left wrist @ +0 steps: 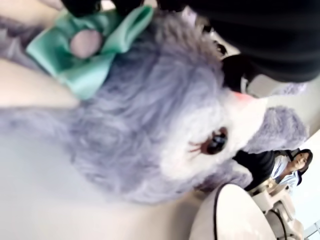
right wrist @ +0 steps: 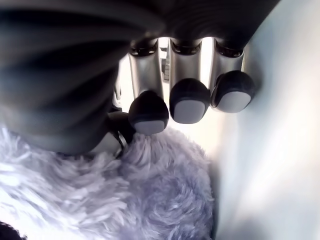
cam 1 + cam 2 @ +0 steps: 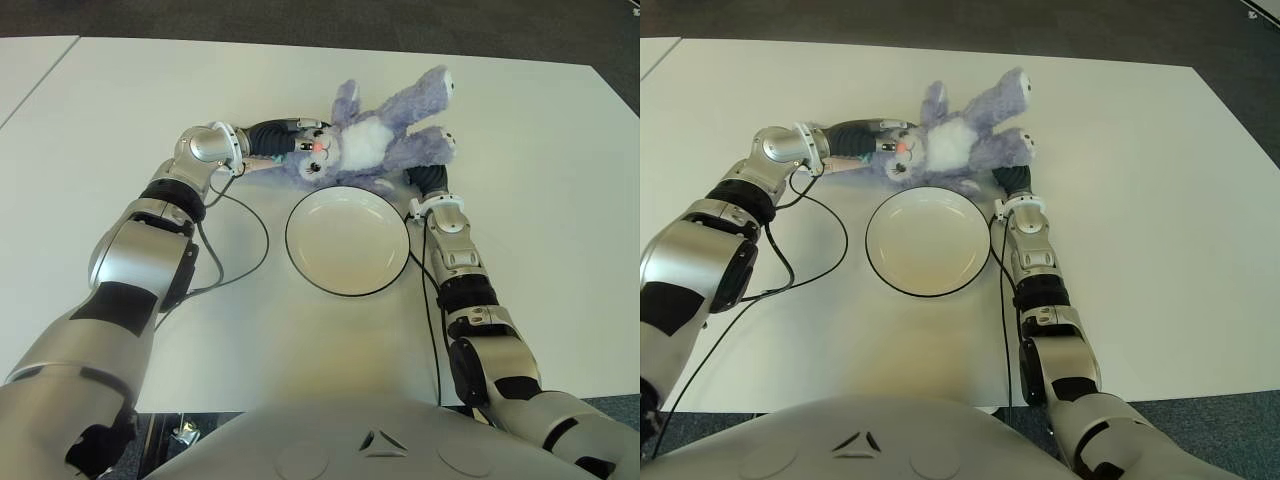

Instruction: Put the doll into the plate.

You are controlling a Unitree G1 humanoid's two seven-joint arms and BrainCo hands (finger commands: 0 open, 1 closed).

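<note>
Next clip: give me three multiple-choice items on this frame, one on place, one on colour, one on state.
1. Where is the doll?
A. In the plate
B. On the table beyond the plate
C. On the floor

2. What colour is the doll's bow?
A. Red
B. Yellow
C. Green

3. What is in the plate?
A. Nothing
B. The doll
C. A cup

Answers: 1 B, it lies past the far rim, the left hand at its head and the right hand at its leg. 2 C, seen in the left wrist view. 3 A, the white inside is bare.

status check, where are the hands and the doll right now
Left hand at the doll's head, right hand under its leg, both gripping. Doll on the table just behind the plate, not in it. Path clear.
</note>
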